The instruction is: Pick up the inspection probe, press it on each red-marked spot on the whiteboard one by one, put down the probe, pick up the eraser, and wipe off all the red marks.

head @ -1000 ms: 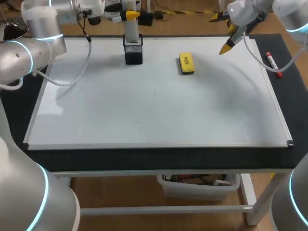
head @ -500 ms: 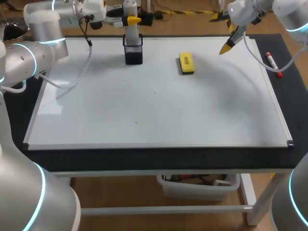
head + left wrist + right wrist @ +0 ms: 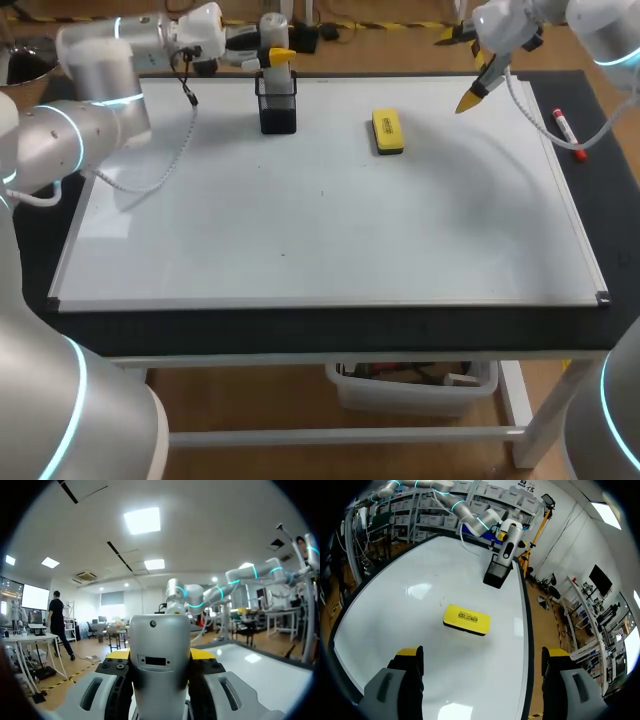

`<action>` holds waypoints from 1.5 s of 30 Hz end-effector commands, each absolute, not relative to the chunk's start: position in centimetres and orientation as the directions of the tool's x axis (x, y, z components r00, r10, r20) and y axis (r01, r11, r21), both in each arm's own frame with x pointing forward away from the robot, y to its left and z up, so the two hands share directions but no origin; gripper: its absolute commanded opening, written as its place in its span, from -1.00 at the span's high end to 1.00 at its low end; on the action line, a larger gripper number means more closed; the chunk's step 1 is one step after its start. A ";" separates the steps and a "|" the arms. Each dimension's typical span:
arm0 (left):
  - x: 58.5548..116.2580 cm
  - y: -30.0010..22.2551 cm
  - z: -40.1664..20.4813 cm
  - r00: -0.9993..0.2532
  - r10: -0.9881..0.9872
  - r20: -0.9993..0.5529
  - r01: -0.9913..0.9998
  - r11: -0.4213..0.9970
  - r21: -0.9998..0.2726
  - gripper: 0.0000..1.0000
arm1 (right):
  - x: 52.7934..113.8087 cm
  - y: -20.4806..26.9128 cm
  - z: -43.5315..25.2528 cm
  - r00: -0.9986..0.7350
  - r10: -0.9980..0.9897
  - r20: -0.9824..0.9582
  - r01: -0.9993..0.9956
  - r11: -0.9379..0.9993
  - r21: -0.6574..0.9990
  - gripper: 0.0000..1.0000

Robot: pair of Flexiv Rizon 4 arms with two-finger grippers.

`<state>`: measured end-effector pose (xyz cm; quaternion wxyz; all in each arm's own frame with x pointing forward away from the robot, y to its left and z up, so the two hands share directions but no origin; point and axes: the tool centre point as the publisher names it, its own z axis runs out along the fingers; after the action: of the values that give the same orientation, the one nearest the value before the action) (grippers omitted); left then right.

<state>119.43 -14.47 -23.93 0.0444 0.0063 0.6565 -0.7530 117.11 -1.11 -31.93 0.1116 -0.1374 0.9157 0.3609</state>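
Left jaws (image 3: 161, 654) are pinching the inspection probe (image 3: 160, 645): in the left wrist view the pale grey body fills the space between the two yellow tips, with no gap on either side. From the head view, that left gripper (image 3: 275, 52) sits at the top of the frame, left of centre. The probe (image 3: 275, 78) stands upright in a black mesh holder (image 3: 277, 110) at the far edge of the whiteboard (image 3: 330, 220).

Over to the right jaws (image 3: 482, 652): spread wide, yellow tips well apart, nothing between them. The right gripper (image 3: 475, 90) hangs above the board's upper right corner in the head view. Ahead of it lies the yellow eraser (image 3: 466, 619), flat on the board, and beyond that the holder (image 3: 496, 574).

In the head view the eraser (image 3: 387, 131) lies right of the holder, apart from it. A red marker (image 3: 566, 130) lies on the black desk (image 3: 330, 330) just off the board's right edge.
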 end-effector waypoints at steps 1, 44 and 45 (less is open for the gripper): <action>120.3 -14.4 -24.8 -0.997 0.024 -0.078 0.074 -0.157 -0.985 1.00 | 117.1 -1.2 -31.9 -0.937 -0.174 -0.302 -0.333 0.703 0.628 -1.00; 119.0 -10.7 -25.8 -0.985 -0.175 -0.009 0.004 0.029 -1.000 -1.00 | 117.1 -1.2 -31.9 -0.937 -0.174 -0.302 -0.333 0.703 0.628 -1.00; 118.7 -10.4 -25.8 -0.980 -0.197 -0.006 -0.003 0.043 -0.999 -1.00 | 117.1 -1.2 -31.9 -0.937 -0.174 -0.302 -0.333 0.703 0.628 -1.00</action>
<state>120.76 -11.12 -27.41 0.0387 -0.0323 0.6885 -0.7235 117.12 -1.11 -31.94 0.1118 -0.1373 0.9156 0.3609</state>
